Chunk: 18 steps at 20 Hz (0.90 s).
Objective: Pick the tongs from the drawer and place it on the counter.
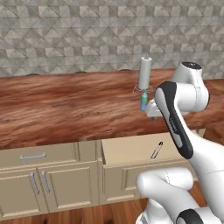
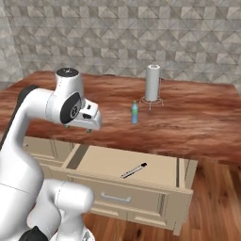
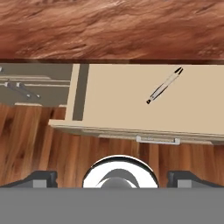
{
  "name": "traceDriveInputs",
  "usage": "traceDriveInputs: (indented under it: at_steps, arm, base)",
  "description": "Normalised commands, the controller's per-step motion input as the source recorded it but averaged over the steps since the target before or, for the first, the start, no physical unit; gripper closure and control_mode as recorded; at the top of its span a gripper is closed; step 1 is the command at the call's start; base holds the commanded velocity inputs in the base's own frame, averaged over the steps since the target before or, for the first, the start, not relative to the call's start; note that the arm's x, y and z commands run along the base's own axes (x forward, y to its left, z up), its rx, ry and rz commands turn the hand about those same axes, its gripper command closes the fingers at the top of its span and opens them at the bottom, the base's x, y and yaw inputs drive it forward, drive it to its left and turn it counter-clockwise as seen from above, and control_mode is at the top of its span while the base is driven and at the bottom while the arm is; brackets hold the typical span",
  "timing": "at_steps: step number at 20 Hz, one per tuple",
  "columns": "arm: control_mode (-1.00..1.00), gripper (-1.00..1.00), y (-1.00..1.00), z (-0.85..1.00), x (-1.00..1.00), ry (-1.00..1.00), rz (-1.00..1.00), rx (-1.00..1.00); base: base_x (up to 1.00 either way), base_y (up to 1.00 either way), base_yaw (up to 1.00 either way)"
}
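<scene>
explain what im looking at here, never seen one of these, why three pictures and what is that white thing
The white thing is a robot arm in a simulated kitchen. Two pictures come from cameras on its base, one behind it to the left, one to the right, so they show the same scene from two sides. The third comes from a camera on its hand, looking down.

In front of it is a counter of reddish wood. On it stand a tall grey cylinder and a small blue bottle. Below, a tan drawer is pulled open, and the tongs, a thin dark stick, lie alone on its floor.

The gripper hangs above the drawer, apart from the tongs, with its two dark fingertips spread wide. It holds nothing.
</scene>
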Motion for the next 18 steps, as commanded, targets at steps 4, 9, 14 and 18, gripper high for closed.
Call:
traceDriveInputs:
  at_steps: [4,9,14,18]
  arm:
    - [1.00,-1.00,0.00,0.00,0.00,0.00,0.00,0.00]
    - [-1.00,-1.00,-0.02,-0.01,0.00,0.00,0.00,0.00]
    - [-1.00,-1.00,-0.25,-0.04,0.03,0.00,0.00,-0.02]
    - [-1.00,-1.00,-0.48,-0.24,0.25,0.02,0.00,-0.06]
  base:
    - [-0.34,-0.26,0.05]
    - [-0.01,-0.09,0.00]
    - [0.00,0.00,0.00]
    - [0.00,0.00,0.00]
